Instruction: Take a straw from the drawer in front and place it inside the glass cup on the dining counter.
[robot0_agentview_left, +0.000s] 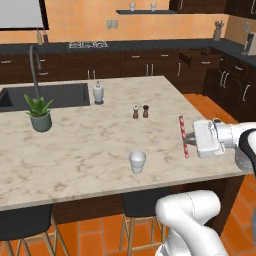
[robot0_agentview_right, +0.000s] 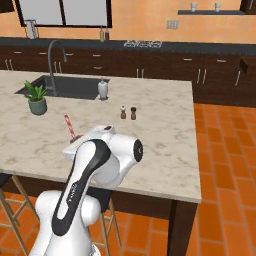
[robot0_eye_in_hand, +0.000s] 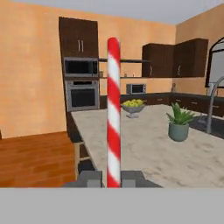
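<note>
1. Where orange walls and an orange tile floor frame the kitchen, dark-brown cabinets line the back, and one drawer (robot0_agentview_left: 200, 59) stands pulled open.
2. Beige marble dining counter (robot0_agentview_left: 100, 135) holds an inset dark sink (robot0_agentview_left: 47, 96), a potted plant (robot0_agentview_left: 40, 114), and a small glass cup (robot0_agentview_left: 137, 162) near its front edge.
3. Gripper (robot0_agentview_left: 192, 140) is clamped on the striped straw (robot0_agentview_left: 184, 136), upright over the counter's right part, apart from the cup.

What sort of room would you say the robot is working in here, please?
A home kitchen, rendered: a marble-look island counter with an inset dark sink and tall faucet, a stovetop on the back counter, and a built-in wall oven beneath a microwave.
</note>
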